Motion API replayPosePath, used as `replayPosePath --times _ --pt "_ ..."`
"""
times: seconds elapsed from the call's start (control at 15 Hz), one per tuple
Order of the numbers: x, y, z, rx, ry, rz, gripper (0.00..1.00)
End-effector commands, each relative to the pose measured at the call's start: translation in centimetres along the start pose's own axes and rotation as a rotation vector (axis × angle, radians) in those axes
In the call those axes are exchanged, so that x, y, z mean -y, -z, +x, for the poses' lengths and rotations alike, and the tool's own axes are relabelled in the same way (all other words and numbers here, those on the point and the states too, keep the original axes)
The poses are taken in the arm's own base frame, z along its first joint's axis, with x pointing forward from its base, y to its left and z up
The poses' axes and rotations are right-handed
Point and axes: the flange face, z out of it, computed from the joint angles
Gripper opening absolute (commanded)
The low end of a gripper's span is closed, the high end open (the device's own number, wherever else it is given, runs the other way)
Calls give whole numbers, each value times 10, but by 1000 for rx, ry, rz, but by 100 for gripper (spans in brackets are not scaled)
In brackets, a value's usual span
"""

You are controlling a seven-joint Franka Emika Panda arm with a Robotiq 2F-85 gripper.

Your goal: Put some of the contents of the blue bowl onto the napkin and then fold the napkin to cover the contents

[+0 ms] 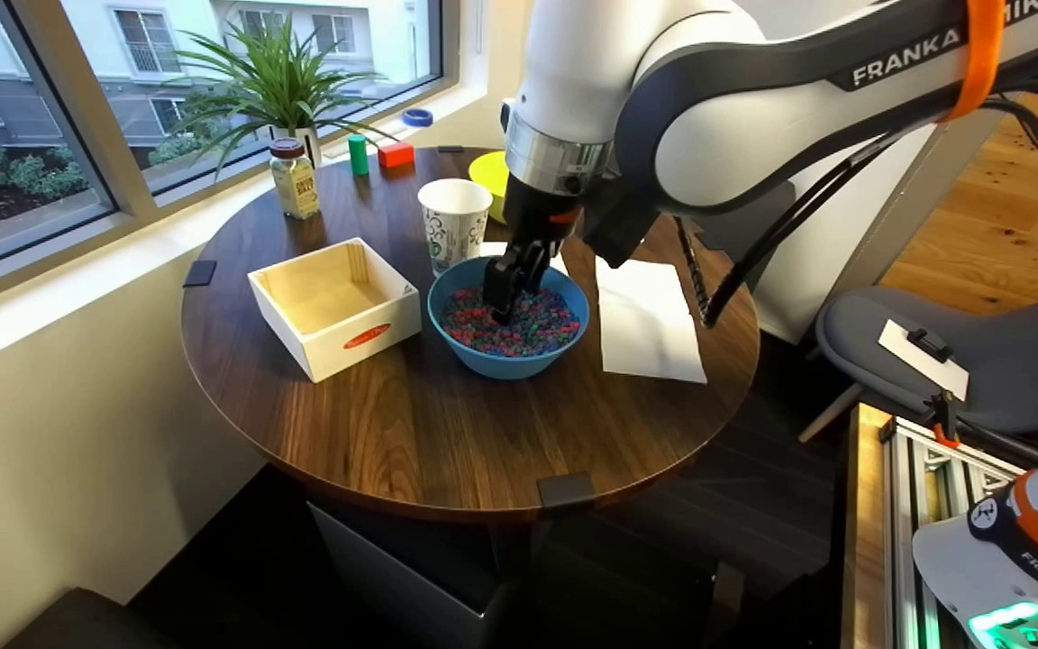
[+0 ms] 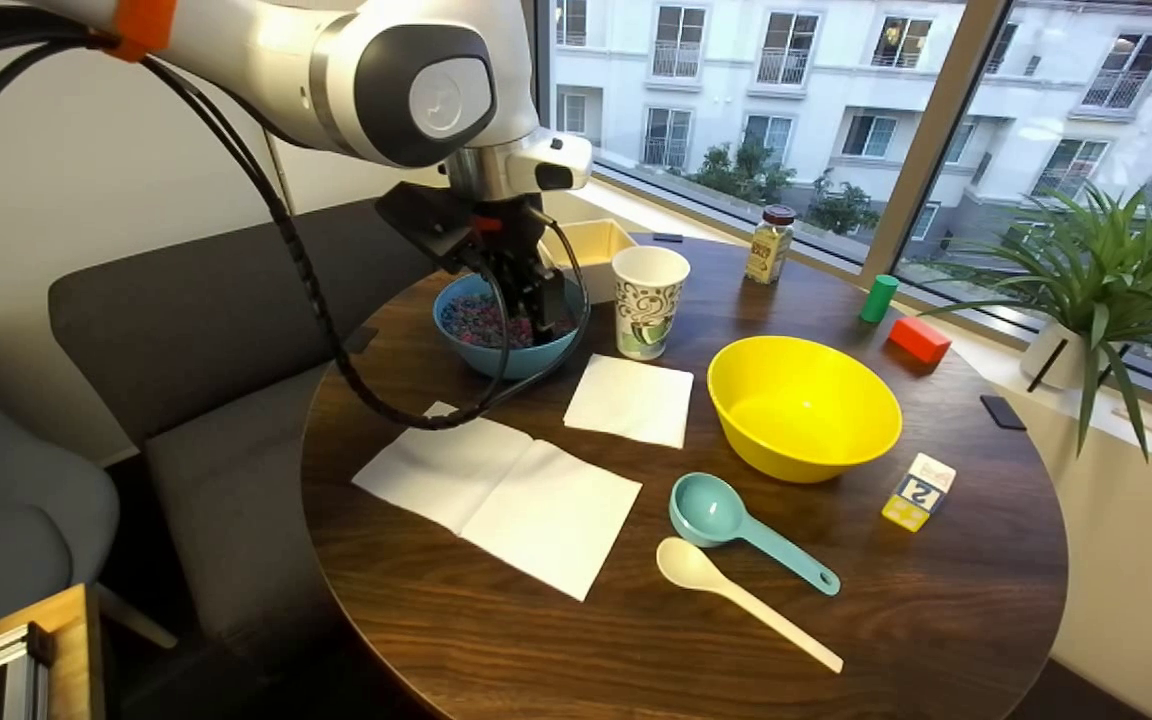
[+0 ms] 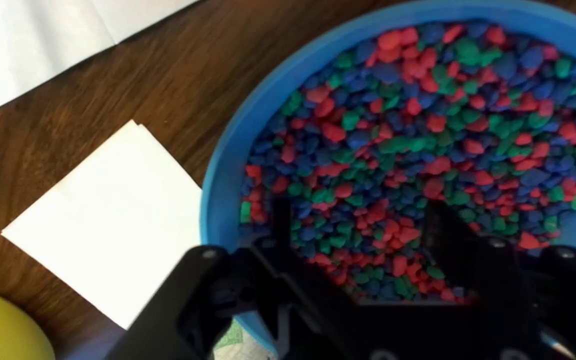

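At top left in the wrist view, the larger napkin lies flat on the table, a crease across it; it looks thin, light and floppy, apt to slide or crumple, so a corner or edge is the place to pinch. Near it is a small square napkin, probably spare. Farther right stands the blue bowl, its rim the natural hold, though it likely needs no lifting. Its pieces look hard and loose, easily lost from a pinch. There the claw is spread wide, gripping nothing; whether it touches them I cannot tell. In an exterior view the arm reaches in from the right, the claw slanting down into the bowl.
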Motion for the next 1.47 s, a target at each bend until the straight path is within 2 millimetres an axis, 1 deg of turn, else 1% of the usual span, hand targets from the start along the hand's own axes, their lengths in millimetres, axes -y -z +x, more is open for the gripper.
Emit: replayPosePath --times 0.0,0.13,0.33,0.47,0.53,0.8,1.2,1.4 --pt "4 -7 6 14 -12 0 37" --pt "3 -8 7 14 -12 -1 21" --pt "2 -10 8 19 -11 -1 1" --pt "0 -10 10 18 -16 -2 0" --pt "0 -10 10 18 -17 -1 3" --pt "-1 -2 10 20 -27 13 3" --pt "-3 25 7 20 -42 26 3" --pt "-7 41 -1 41 -65 28 3"
